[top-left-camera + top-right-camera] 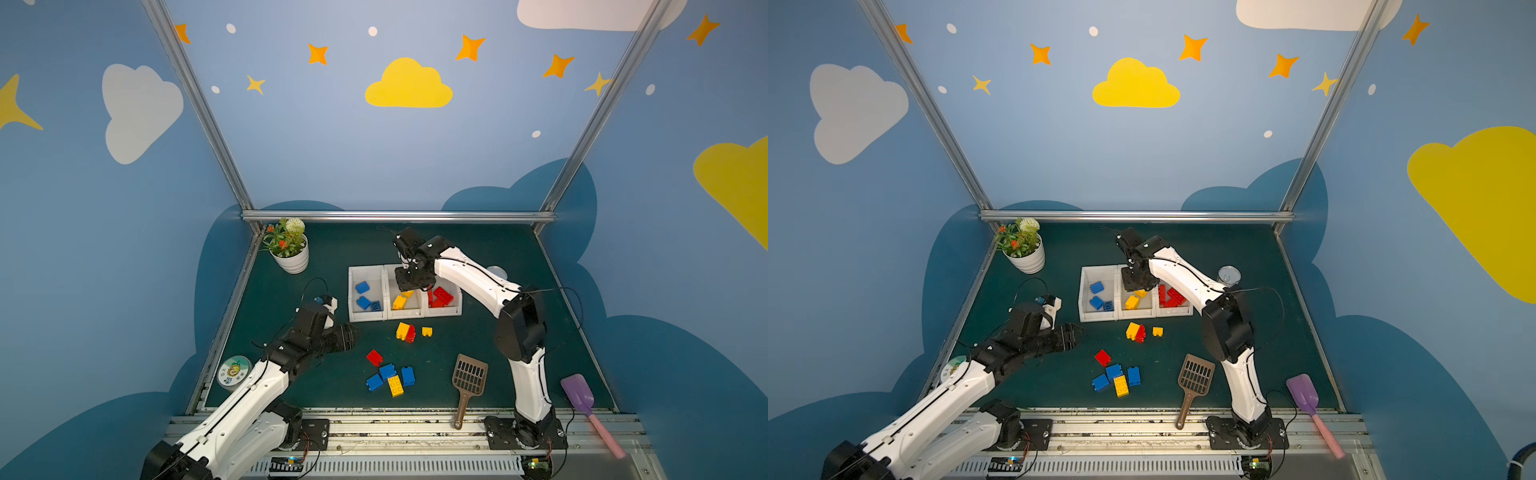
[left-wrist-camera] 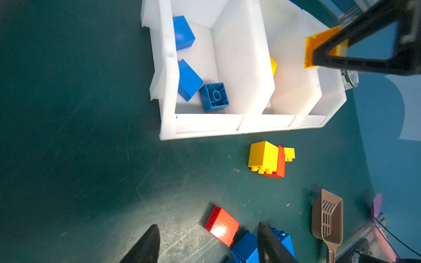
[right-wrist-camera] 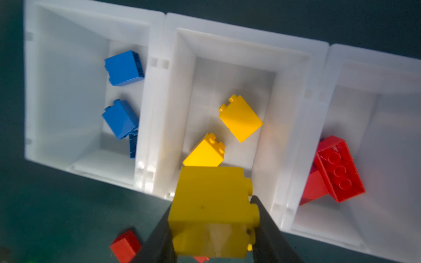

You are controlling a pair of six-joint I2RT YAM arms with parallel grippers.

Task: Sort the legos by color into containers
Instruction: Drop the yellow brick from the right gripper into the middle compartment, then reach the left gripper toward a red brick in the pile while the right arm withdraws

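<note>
Left gripper point(image 1: 351, 334) hangs low at left, jaws apart, empty, just left of the loose bricks point(image 1: 388, 376) on the near mat point(image 1: 432, 365). Beyond them stand the blue bin point(image 1: 368, 316), yellow bin point(image 3: 239, 45) and red bin point(image 1: 442, 312). Right gripper point(image 1: 411, 284) is clamped on a yellow brick point(image 3: 209, 205) over the yellow bin's near edge. Brick judged light, rigid and slick. Flat side walls should grip best, studs worse.
</note>
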